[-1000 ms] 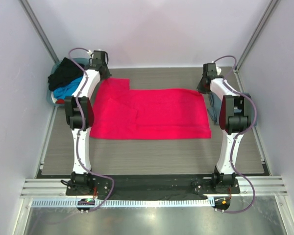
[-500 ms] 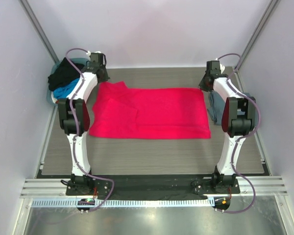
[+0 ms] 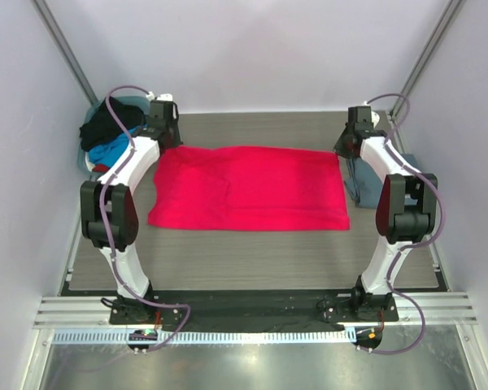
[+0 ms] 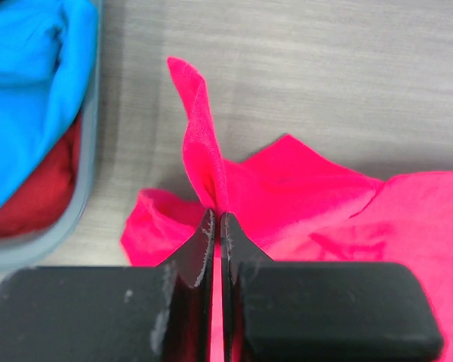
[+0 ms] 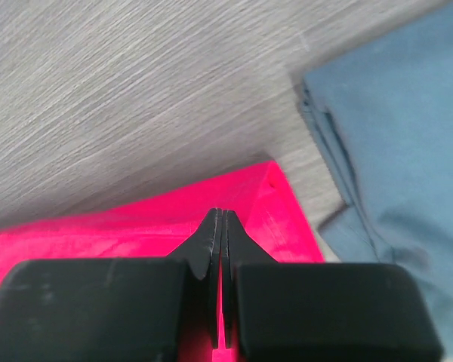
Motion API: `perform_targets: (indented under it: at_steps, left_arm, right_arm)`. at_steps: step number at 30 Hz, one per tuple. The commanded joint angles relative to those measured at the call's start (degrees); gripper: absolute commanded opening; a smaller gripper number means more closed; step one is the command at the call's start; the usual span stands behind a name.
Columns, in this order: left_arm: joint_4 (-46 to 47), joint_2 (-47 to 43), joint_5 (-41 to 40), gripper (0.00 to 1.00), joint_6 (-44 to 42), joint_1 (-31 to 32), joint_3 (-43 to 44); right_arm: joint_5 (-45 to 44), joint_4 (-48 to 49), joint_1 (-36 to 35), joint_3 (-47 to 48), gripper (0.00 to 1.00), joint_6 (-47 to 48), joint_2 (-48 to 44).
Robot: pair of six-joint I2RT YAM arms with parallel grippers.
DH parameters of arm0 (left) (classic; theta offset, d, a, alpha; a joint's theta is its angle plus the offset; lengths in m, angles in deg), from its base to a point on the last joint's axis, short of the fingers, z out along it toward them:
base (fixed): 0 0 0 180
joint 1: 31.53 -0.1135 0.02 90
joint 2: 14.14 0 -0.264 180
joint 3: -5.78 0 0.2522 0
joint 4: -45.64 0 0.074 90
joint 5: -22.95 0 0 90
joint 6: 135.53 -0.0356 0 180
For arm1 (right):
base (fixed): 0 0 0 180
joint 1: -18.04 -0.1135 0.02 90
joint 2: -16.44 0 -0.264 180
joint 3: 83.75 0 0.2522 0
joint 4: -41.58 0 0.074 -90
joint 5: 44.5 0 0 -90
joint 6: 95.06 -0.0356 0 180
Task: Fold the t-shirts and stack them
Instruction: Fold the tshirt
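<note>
The red-pink shirt lay spread across the middle of the tabletop, its far left corner bunched. The left hand was pinching a thin ridge of that corner. The right hand, pressed together, appeared to pinch the far right corner. Both grips looked shallow, so I judged that a pull could slip the cloth free, or uneven pulling could skew the edge and wrinkle the fold. Just beside the right corner lay a grey-blue shirt, which a sweep might drag along. Near the left corner stood a bin holding a blue shirt and a black shirt; its rim could catch the left hand.
</note>
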Motion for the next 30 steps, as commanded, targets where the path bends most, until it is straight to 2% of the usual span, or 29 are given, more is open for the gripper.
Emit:
perform_targets:
  at_steps: [1,5,15,30]
  left_arm:
    - [3.0,-6.2,-4.2,0.00,-2.7,1.4,-3.3]
    - [2.3,-10.5,-7.4,0.00,-4.0,2.0,-8.9]
    - [1.6,-18.9,-7.8,0.00,-4.6,2.2,-20.5]
    - [0.0,-27.5,-6.7,0.00,0.5,4.9,-34.1]
  right_arm:
    - [-0.8,0.8,1.5,-2.3,0.01,-0.8,-5.7]
    - [-1.3,0.6,2.3,-5.2,0.01,-0.9,-8.3]
    - [-1.6,0.4,3.3,-16.1,0.01,-2.4,-14.5]
    - [-3.1,2.6,3.4,-27.4,0.01,-4.8,-20.2]
